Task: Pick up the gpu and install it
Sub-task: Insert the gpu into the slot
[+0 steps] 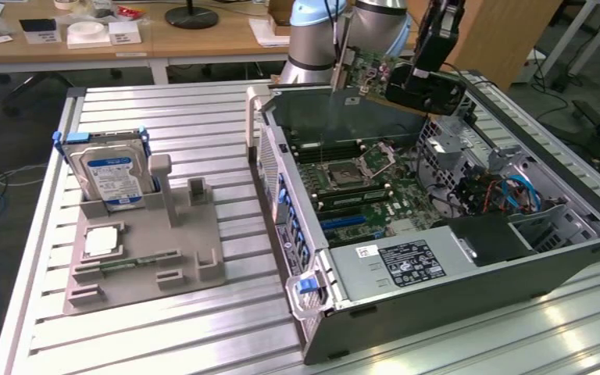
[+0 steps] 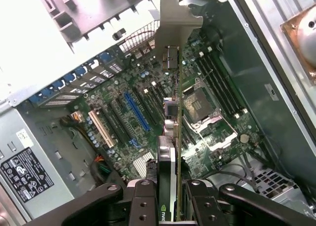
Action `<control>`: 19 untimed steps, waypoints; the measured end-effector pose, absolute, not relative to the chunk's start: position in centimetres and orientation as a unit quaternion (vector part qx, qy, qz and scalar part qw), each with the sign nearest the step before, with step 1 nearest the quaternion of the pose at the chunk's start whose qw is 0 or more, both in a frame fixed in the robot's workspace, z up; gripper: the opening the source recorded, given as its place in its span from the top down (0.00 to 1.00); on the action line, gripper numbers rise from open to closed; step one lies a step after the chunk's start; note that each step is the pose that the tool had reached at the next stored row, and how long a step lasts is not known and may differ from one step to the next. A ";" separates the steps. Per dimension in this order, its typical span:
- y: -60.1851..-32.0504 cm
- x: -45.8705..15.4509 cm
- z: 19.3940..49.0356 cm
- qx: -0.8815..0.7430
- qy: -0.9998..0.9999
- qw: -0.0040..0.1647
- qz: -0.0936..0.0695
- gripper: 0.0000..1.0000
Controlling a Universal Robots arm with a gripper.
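1. One gpu [image 1: 368, 70]: being clamped by the one gripper [image 1: 406, 84], hovering over the open computer case [image 1: 467, 305];
2. One computer case: holding one motherboard [image 1: 358, 183], one power supply [image 1: 409, 262];
3. One grey fixture [image 1: 191, 234]: carrying one hard drive [image 1: 112, 176], one processor chip [image 1: 102, 242].

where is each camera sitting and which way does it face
Exterior view: off the arm, raised, looking down across the table at the open computer case; shows the arm and gripper holding the gpu above it.
Wrist view: on the wrist, looking down along the gripper and gpu into the case.
Both show the gripper, gpu, case and motherboard.
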State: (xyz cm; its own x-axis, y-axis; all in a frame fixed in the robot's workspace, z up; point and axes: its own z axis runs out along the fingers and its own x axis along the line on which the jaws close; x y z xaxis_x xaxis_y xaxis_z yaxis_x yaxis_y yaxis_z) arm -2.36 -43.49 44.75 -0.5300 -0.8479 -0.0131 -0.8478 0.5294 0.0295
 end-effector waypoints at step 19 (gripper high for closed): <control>-43.5 -2.4 44.7 0.550 -0.835 0.003 -0.016 0.73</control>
State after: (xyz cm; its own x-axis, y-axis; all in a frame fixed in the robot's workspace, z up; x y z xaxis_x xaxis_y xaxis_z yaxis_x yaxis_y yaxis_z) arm -2.36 -43.54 44.74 -0.3939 -0.9191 -0.0131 -0.9189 0.3934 0.0295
